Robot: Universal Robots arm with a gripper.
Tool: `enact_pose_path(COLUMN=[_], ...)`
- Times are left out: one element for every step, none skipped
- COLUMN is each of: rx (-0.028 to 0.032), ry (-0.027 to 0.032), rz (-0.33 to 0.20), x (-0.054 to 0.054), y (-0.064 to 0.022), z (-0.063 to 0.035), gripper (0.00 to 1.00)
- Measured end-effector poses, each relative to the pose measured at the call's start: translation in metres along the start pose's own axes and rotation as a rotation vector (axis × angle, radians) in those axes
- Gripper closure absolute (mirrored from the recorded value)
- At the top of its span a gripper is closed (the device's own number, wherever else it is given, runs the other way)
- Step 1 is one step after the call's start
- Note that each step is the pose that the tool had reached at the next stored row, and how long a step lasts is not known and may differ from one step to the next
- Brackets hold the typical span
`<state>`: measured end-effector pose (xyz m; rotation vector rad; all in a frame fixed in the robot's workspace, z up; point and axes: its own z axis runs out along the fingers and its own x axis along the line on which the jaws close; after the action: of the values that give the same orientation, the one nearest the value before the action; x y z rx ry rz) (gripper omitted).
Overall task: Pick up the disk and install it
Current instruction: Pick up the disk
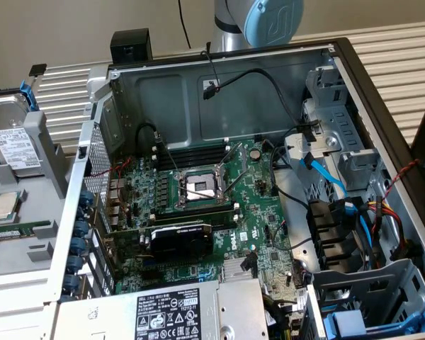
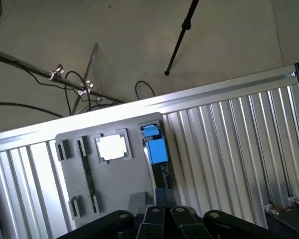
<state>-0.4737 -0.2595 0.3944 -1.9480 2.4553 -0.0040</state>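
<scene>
The disk (image 1: 14, 134) has a grey metal body with a dull sheen, a white paper label (image 1: 15, 150) and a blue plastic frame (image 1: 30, 93). The tray (image 1: 46, 159) is matt grey plastic. The chip (image 1: 5, 205) has a bright, smooth metal lid. The case (image 1: 177, 92) is bare sheet metal, smooth and lightly reflective. The board (image 1: 262, 177) is green with a slight gloss. The table (image 1: 404, 64) is ribbed, pale, satin-finished metal. The arm's cap (image 1: 273, 18) looks like glossy blue plastic.
</scene>
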Motion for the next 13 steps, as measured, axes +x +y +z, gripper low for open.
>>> enact_pose_path(rx=[-0.0027, -0.0062, -0.0084, -0.0095, -0.0103, -0.0105, -0.0107, -0.0107, -0.0107, -0.0107, -0.0105, -0.0103, -0.01], ry=[0.002, 0.003, 0.0036, 0.0037, 0.0038, 0.0038, 0.0038, 0.0039, 0.0041, 0.0046, 0.0054, 0.0062, 0.007], rz=[-0.013, -0.029, -0.047, -0.065, -0.082, -0.101, -0.119, -0.136, -0.154, -0.171, -0.186, -0.199, -0.212], x=[0.0, 0.0, 0.0, -0.0001, -0.0001, -0.0001, 0.0, 0.0001, 0.0001, 0.0002, 0.0002, 0.0002, 0.0002], y=[0.0, 0.0001, 0.0001, 0.0001, 0.0001, 0.0001, 0.0002, 0.0003, 0.0004, 0.0005, 0.0008, 0.0012, 0.0015], z=[0.0003, 0.0009, 0.0014, 0.0018, 0.0023, 0.0027, 0.003, 0.0033, 0.0036, 0.0039, 0.0042, 0.0045, 0.0048], gripper=[0.89, 0.89, 0.89, 0.89, 0.89, 0.89, 0.89, 0.89, 0.89, 0.89, 0.89, 0.89, 0.89])
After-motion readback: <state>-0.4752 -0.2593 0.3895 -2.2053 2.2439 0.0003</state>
